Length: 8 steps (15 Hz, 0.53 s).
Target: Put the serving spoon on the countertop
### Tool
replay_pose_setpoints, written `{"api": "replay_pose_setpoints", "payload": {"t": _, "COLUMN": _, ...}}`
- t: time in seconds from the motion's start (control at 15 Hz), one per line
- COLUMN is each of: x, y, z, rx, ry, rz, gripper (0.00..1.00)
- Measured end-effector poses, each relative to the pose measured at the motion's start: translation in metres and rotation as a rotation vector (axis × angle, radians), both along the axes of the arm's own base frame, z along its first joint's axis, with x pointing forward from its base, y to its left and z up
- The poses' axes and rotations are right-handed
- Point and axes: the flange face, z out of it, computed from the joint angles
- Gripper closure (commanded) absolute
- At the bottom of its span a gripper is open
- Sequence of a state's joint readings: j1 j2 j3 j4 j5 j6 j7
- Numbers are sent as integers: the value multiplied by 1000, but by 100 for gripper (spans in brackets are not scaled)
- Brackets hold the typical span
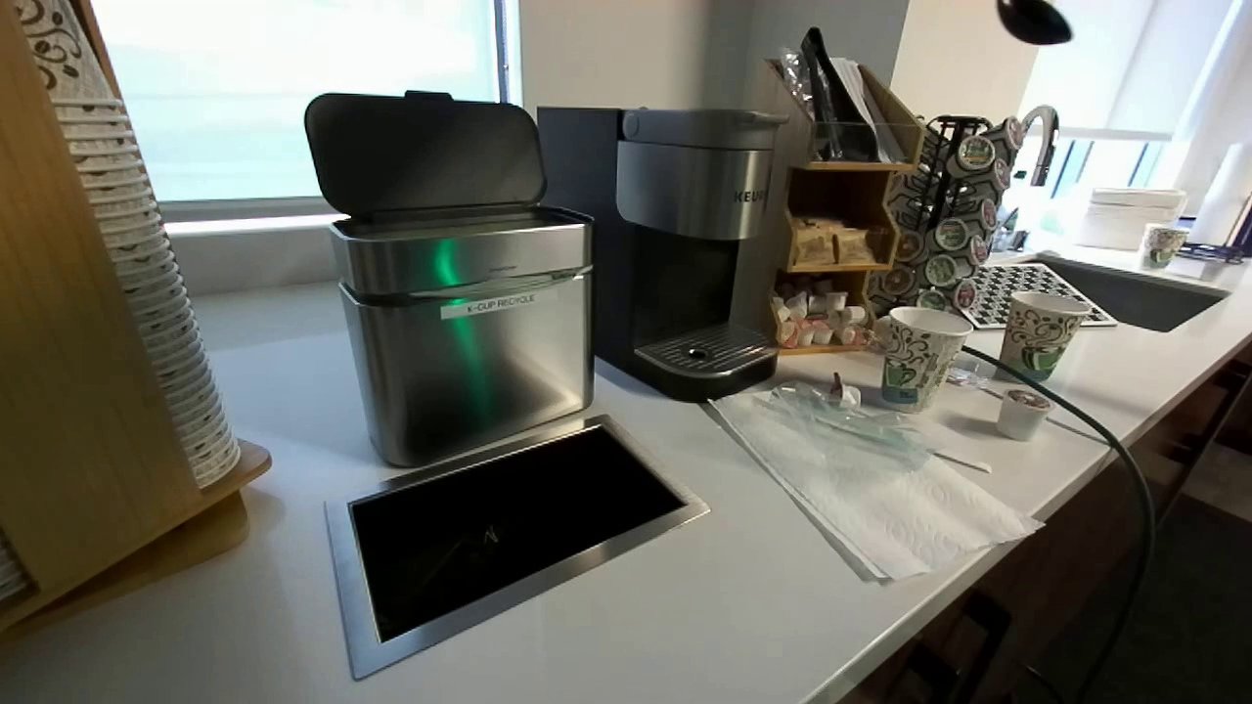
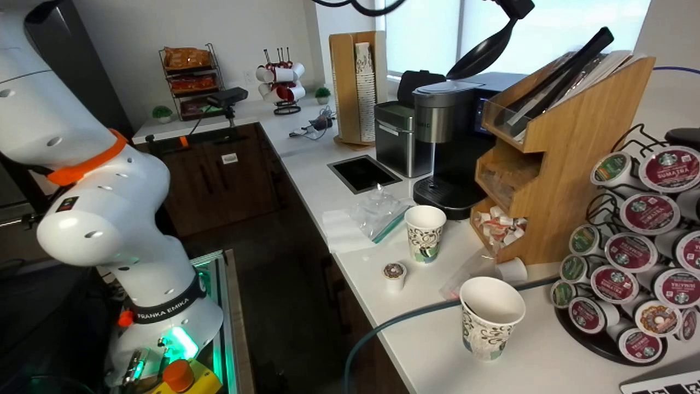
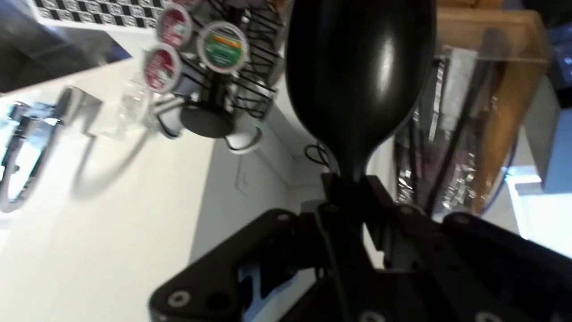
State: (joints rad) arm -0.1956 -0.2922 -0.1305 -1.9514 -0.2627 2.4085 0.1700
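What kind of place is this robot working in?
Probably an office break room or shared kitchenette: the countertop holds a coffee machine, a bin labelled K-CUP RECYCLE and racked coffee pods.

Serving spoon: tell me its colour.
The serving spoon is black, with a glossy sheen; it shows best in the wrist view.

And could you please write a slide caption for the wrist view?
Robotiq gripper holding the black serving spoon, with a coffee pod carousel behind.

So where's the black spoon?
Mid-air in the gripper; in the wrist view the spoon shows top, right of centre, between the pod rack and the wooden organizer.
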Motion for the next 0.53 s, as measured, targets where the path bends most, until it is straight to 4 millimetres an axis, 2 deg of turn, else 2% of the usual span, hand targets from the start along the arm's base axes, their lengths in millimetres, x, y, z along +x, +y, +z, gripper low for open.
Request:
{"api": "replay_pose_setpoints", "payload": {"t": 0.13, "x": -36, "y": -26, "z": -2, "rx": -44, "ry": 81, "rz": -87, "gripper": 95}}
{"api": "replay_pose_setpoints", "payload": {"t": 0.27, "x": -64, "y": -41, "z": -12, "rx": -60, "ry": 186, "rz": -153, "gripper": 95}}
{"api": "replay_pose_setpoints", "payload": {"t": 0.33, "x": -72, "y": -41, "z": -21, "rx": -52, "ry": 245, "rz": -162, "gripper": 82}}
{"api": "replay_pose_setpoints", "payload": {"t": 0.53, "x": -75, "y": -23, "z": -50, "rx": -28, "ry": 356, "rz": -125, "gripper": 82}}
